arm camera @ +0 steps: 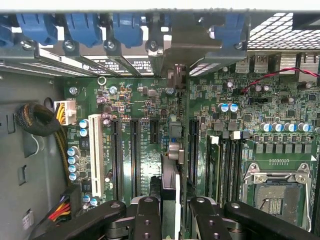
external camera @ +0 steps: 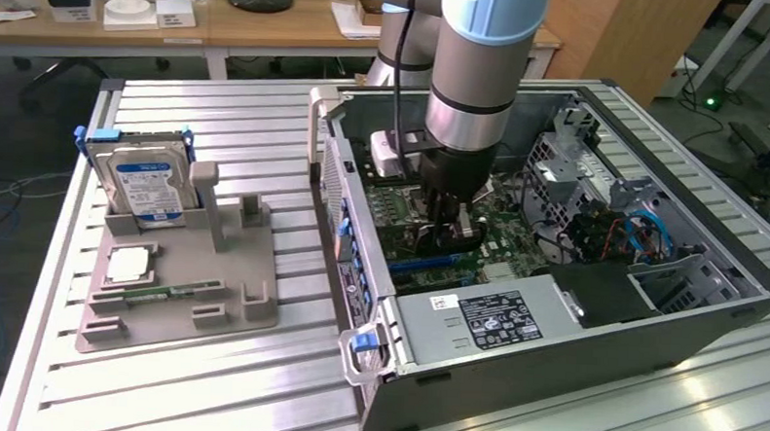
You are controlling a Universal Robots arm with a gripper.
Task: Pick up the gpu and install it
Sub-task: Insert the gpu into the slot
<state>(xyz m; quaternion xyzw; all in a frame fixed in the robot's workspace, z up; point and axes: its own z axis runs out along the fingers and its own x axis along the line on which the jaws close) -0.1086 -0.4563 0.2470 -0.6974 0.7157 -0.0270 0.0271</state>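
Observation:
The gpu appears edge-on in the wrist view, a thin card standing upright over the green motherboard between the long black expansion slots. Its silvery end bracket reaches the rear slot openings of the case. My gripper is shut on the card's near end, one black finger on each side. In the exterior view the gripper is low inside the open computer case, right over the motherboard. Whether the card sits fully in its slot I cannot tell.
A grey fixture at the exterior view's left holds a hard drive, a memory stick and a square chip. Inside the case are the power supply, a CPU socket, cable bundles and blue slot latches.

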